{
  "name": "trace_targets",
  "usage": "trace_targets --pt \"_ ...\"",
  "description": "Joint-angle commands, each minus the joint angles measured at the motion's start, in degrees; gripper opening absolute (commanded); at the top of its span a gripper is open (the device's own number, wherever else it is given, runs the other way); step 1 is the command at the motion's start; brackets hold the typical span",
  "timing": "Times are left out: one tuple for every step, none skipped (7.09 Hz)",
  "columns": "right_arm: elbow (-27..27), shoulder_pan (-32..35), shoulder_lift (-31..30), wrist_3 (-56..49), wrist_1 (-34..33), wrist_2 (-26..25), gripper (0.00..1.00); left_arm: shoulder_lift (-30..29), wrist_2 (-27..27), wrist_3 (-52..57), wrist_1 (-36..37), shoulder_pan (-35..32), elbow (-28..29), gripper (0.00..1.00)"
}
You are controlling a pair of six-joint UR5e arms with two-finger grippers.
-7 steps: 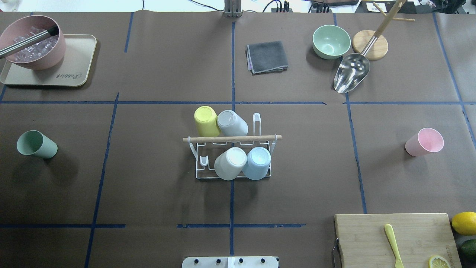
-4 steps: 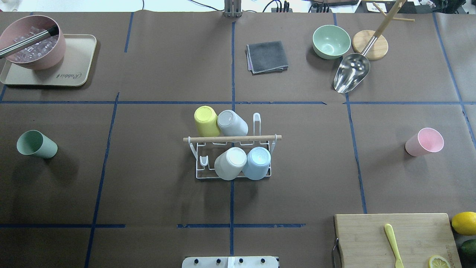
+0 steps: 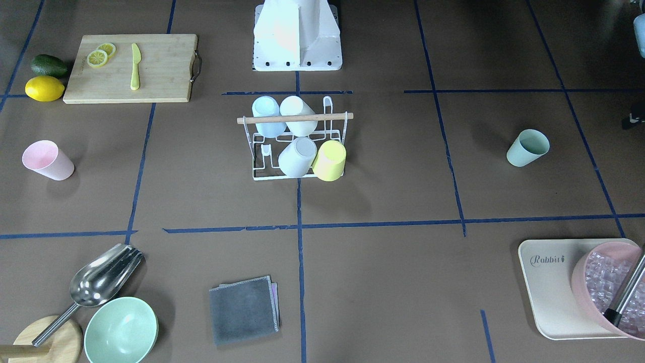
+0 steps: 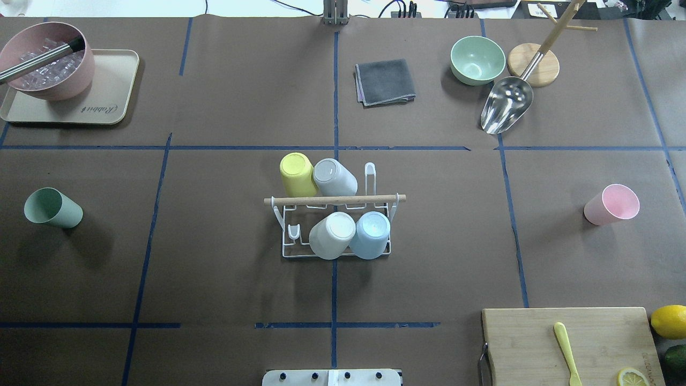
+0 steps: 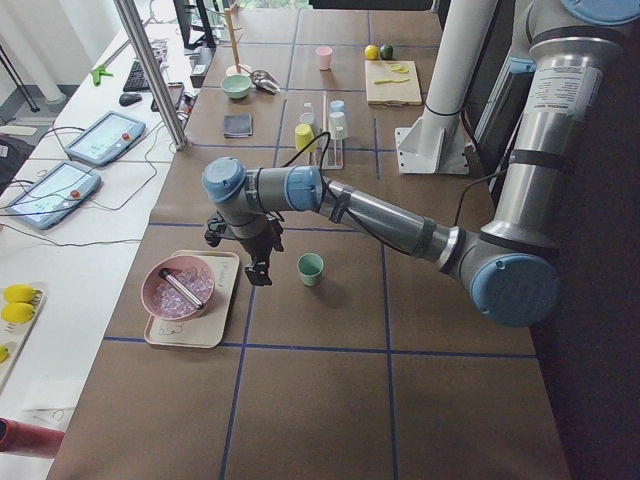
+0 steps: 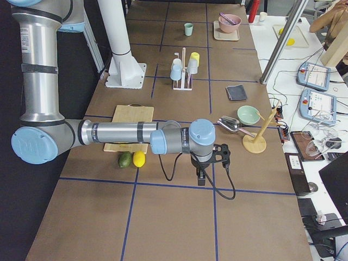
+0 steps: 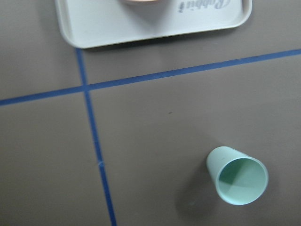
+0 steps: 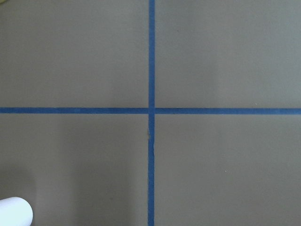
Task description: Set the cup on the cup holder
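The white wire cup holder [image 4: 335, 200] with a wooden rod stands mid-table and also shows in the front-facing view [image 3: 295, 118]. Several cups hang upside down on it: yellow, grey, white, blue. One far prong and one near prong are bare. A green cup [image 4: 52, 208] stands upright at the left; it also shows in the left wrist view [image 7: 237, 175]. A pink cup [image 4: 612, 204] stands upright at the right. My left gripper [image 5: 257, 274] hovers beside the green cup [image 5: 311, 268]. My right gripper [image 6: 200, 178] hangs over bare table. The left one is open; I cannot tell whether the right one is open or shut.
A beige tray [image 4: 110, 86] with a pink bowl of ice is at the far left. A grey cloth [image 4: 384, 81], green bowl [image 4: 477, 60], metal scoop [image 4: 506, 104] and wooden stand [image 4: 533, 64] lie at the back. A cutting board [image 4: 568, 343] is near right.
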Motion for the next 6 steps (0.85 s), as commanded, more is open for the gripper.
trace_targets --pt "3.4 -4.9 1.8 -0.1 -0.3 -1.7 1.0 -9.3 3.0 0.0 6.2 3.8 6.1 1.0" --pt "3.3 -9.8 3.1 0.0 -0.6 -2.6 1.0 -14.2 3.3 0.0 8.1 6.4 10.9 1.0" --pt "3.3 -16.1 4.8 0.0 -0.8 -4.9 1.0 -14.8 3.4 -0.1 8.3 9.4 12.4 1.0" --pt "3.5 -21.2 6.9 0.0 -4.3 -8.0 1.0 -15.4 3.4 0.0 8.3 11.2 13.5 1.0" --pt "4.6 -23.0 11.1 0.0 -13.8 -8.4 1.0 -15.3 3.3 0.0 9.2 13.9 14.3 1.0" --pt "4.6 -26.2 16.5 -0.2 -22.3 -10.2 1.0 -15.3 3.3 0.0 9.5 15.9 15.2 1.0"
